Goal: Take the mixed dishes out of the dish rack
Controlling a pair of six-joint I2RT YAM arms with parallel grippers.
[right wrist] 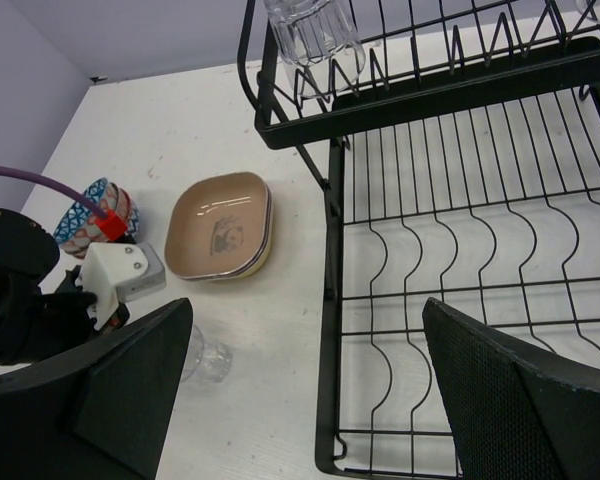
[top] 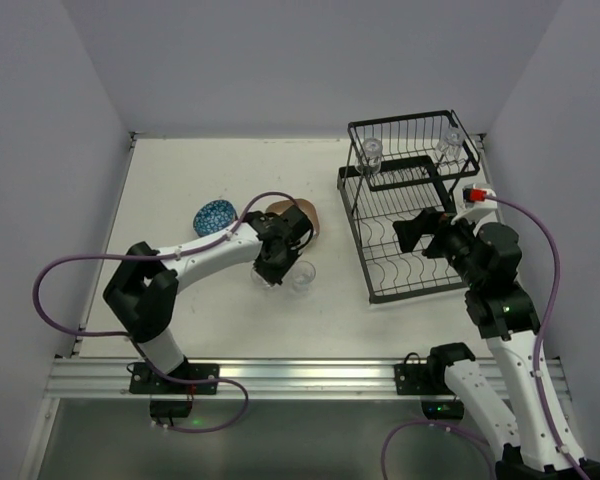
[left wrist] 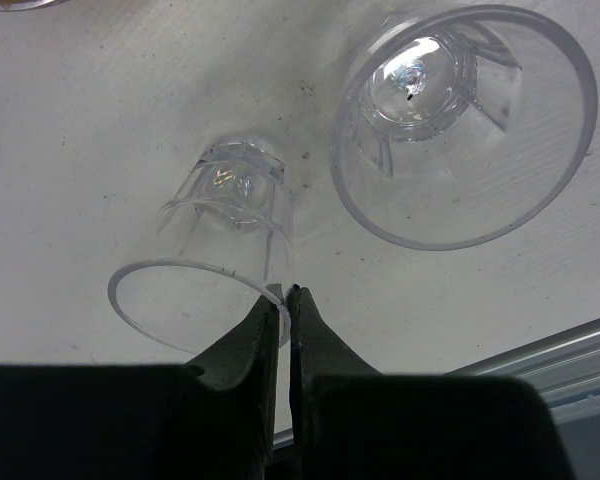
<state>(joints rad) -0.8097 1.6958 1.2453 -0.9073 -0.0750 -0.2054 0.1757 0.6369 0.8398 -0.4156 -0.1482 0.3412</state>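
A bowl (top: 214, 216), plates (right wrist: 220, 228) and two cups (top: 302, 275) were out on the desk (top: 180, 180) (left hand (left wrist: 283, 295) gripping one cup (left wrist: 225, 190) by the rim, right hand (right wrist: 305, 310) released); two glasses (top: 372, 155) were left in the rack (top: 410, 293).

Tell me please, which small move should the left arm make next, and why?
Probably open the left gripper. It pinches the rim of a glass cup that seems to stand upright on the table, close beside a second cup, so the placing looks finished.

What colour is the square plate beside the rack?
The plate is tan-brown, dark motif inside; best in right wrist view.
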